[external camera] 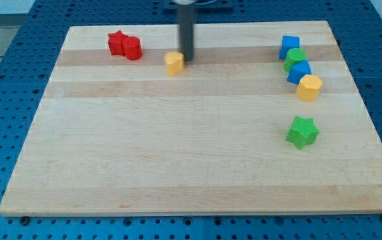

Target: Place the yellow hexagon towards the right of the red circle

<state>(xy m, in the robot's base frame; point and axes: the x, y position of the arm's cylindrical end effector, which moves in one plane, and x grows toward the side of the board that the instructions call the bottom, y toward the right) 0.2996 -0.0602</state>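
Observation:
The red circle (pixel 133 49) sits near the view's top left, touching a red star (pixel 116 42) on its left. A small yellow block (pixel 174 63), whose shape is unclear, lies to the right of the red circle with a gap between them. My tip (pixel 187 59) rests at this yellow block's right side, touching it or nearly so. A yellow hexagon (pixel 309 87) lies far off at the view's right, at the lower end of a cluster of blocks.
The right cluster runs downward: a blue cube (pixel 289 46), a green circle (pixel 296 58), a second blue block (pixel 299 71), then the yellow hexagon. A green star (pixel 303 131) lies alone below them. The wooden board (pixel 177 167) sits on a blue perforated table.

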